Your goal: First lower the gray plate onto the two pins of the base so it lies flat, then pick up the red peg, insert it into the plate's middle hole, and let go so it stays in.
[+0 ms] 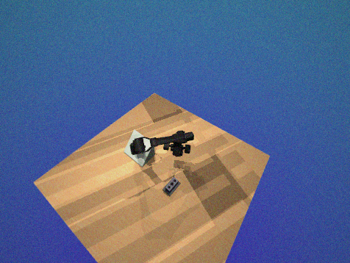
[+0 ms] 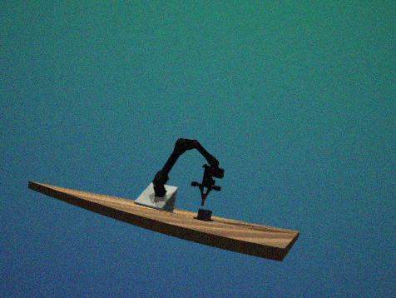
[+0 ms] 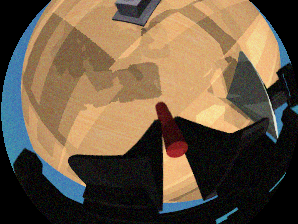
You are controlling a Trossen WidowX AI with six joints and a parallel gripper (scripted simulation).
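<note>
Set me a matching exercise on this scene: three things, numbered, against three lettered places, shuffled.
Things:
1. red peg
2. gray plate
3. pale mounting block

Places:
A. under the arm's foot
B. between the fingers of the pincer
C. on the base, away from the arm's foot

Right pairs: 1-B, 2-C, 3-A
</note>
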